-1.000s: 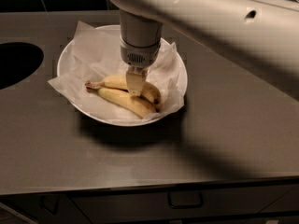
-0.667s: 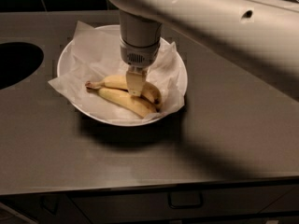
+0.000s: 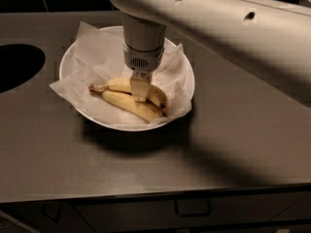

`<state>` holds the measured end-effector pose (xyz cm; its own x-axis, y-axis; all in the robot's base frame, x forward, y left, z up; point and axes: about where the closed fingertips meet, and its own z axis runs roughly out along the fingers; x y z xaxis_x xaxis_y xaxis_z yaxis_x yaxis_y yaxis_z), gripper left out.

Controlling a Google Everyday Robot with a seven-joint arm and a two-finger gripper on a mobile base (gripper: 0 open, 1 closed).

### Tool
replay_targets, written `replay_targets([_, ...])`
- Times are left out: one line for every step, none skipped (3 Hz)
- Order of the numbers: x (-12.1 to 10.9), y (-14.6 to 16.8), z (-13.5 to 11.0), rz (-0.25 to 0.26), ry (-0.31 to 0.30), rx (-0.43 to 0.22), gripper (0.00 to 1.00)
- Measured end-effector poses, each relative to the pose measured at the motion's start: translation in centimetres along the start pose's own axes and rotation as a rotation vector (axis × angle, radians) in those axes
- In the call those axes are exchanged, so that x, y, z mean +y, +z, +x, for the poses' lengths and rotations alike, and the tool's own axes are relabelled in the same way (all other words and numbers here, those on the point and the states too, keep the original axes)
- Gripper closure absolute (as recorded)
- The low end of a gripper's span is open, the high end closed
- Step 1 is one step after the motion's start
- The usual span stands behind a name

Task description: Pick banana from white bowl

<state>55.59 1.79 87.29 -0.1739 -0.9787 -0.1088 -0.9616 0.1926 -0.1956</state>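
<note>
A white bowl (image 3: 77,57) lined with crumpled white paper sits on the grey counter, left of centre. Two yellow bananas (image 3: 127,103) lie in it side by side, stems to the left, with dark tips at the right. My gripper (image 3: 139,96) comes straight down from the wide white arm and reaches into the bowl, its tip at the middle of the bananas. The nearer finger covers the spot where it meets the upper banana.
The grey counter (image 3: 233,149) stretches to the right and front of the bowl. A dark round opening (image 3: 14,67) is cut into the counter at the far left. A drawer handle (image 3: 193,208) shows below the front edge. My arm spans the upper right.
</note>
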Motion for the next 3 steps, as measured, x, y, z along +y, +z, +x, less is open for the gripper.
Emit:
replay_targets([0.0, 0.0, 0.0, 0.000, 0.000, 0.000, 0.81])
replay_targets([0.0, 0.0, 0.0, 0.000, 0.000, 0.000, 1.00])
replay_targets([-0.2, -2.4, 0.2, 0.030, 0.010, -0.065, 1.00])
